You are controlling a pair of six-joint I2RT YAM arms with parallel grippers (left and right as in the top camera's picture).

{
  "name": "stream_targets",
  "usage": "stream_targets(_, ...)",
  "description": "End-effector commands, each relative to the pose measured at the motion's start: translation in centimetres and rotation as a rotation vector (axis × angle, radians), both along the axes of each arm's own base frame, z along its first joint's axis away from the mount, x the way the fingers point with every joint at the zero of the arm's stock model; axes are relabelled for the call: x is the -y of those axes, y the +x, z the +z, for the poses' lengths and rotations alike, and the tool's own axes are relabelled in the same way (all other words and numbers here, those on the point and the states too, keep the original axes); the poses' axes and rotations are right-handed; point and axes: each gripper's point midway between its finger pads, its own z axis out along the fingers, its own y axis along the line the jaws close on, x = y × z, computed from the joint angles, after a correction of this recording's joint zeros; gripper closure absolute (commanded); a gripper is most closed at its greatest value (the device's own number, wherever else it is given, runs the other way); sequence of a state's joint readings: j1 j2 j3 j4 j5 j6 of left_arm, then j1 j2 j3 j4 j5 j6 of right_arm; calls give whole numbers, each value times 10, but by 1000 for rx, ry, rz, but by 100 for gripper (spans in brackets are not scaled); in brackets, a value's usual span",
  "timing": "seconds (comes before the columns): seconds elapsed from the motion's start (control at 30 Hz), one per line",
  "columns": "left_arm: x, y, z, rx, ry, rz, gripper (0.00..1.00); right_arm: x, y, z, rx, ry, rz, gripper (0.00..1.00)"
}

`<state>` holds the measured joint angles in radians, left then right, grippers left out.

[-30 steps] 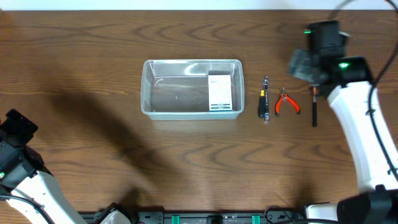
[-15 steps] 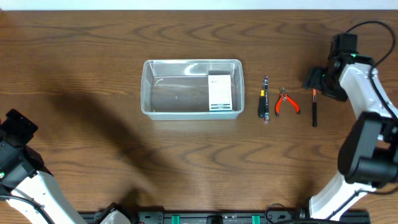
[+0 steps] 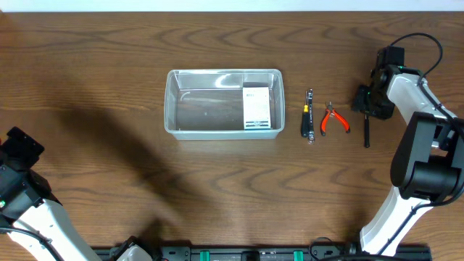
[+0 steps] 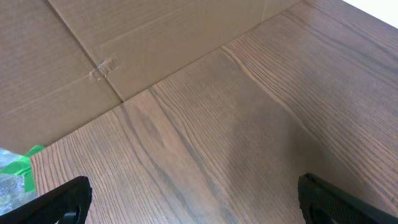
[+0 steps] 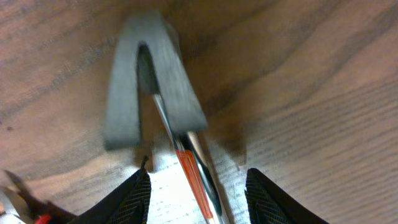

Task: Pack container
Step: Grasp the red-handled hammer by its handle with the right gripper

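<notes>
The clear container [image 3: 176,109] sits mid-table with a small white-and-blue box [image 3: 256,106] inside at its right end. To its right lie a black-and-yellow tool [image 3: 308,114], red pliers [image 3: 334,118] and a slim orange-and-black tool [image 3: 367,129]. My right gripper [image 3: 370,101] is down over that slim tool's far end. In the right wrist view the gripper [image 5: 199,186] is open, its fingers [image 5: 134,193] astride the orange-and-black shaft [image 5: 189,171] with gaps on both sides; a grey forked end [image 5: 146,87] lies beyond. My left gripper [image 4: 199,202] stands open over bare wood.
The left arm [image 3: 18,174] rests at the table's front left corner, far from the tools. The pliers' red handle [image 5: 18,208] shows at the lower left of the right wrist view. Brown cardboard [image 4: 93,43] lies beyond the table edge in the left wrist view.
The right arm has swung in and dropped onto the far end of the slim tool, and its jaws have narrowed around it. The left arm has not moved.
</notes>
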<state>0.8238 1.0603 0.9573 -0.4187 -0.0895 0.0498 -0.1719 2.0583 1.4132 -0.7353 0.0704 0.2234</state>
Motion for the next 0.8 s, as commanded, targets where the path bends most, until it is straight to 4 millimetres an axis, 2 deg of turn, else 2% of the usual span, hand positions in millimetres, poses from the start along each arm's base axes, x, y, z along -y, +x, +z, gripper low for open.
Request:
stream_targets(0.0,-4,-1,13,15,24,16,2,2,0,-8,-6,4,-2,50)
stream_targets(0.03,-4,-1,13,15,24,16,2,2,1,-9,-6,4,-2,51)
stream_targets(0.17,-4,-1,13,15,24,16,2,2,1,-12,-7,5,-6,71)
stream_targets(0.3,-4,-1,13,15,24,16,2,3,2,-11,-3,4,-5,76)
stream_targets(0.4,-4,-1,13,15,24,16,2,2,2,-11,-3,5,-5,87)
stream_targets(0.47,-4,-1,13,15,24,16,2,2,1,-11,-6,5,-5,99)
stream_targets(0.53,-4,-1,13,15,24,16,2,3,2,-6,-6,3,-5,99)
stream_targets(0.6,-4,-1,13,15,24,16,2,4,3,5,1,-5,-7,99)
stream_targets(0.67,-4,-1,13,15,24,16,2,5,9,25,29,-9,-7,99)
stream_targets(0.77,-4,-1,13,15,24,15,2,1,23,70,112,-9,8,99)
